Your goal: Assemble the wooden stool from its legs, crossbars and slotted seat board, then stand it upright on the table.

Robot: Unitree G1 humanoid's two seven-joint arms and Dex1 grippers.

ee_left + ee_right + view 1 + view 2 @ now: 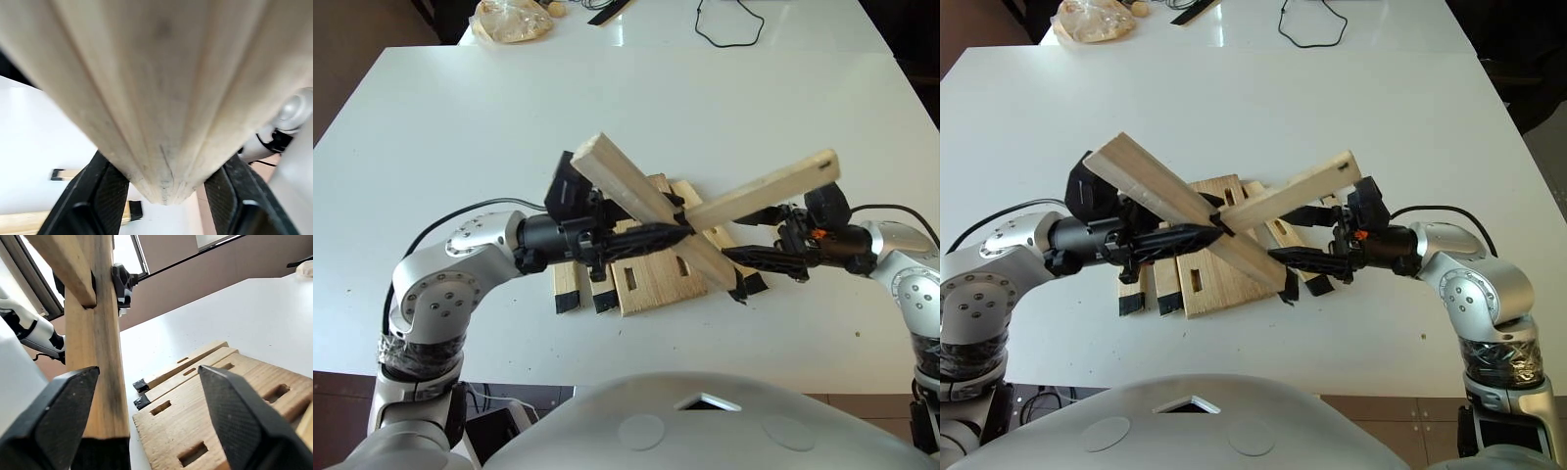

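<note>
Two robot arms meet over a white table, above stool parts lying around its middle, nearer the robot's edge. The left gripper is clamped on a wooden leg, a finger on each side. The leg is held off the table, slanting from high on the left down to its black-capped end on the right. A crossbar meets the leg at the grip and rises to the right, so the two form an X. The right gripper has its jaws spread wide and empty near the leg's capped end, which sits just beside one finger; contact cannot be made out. Beneath them the slotted seat board lies flat, with loose legs just beside it on the left.
</note>
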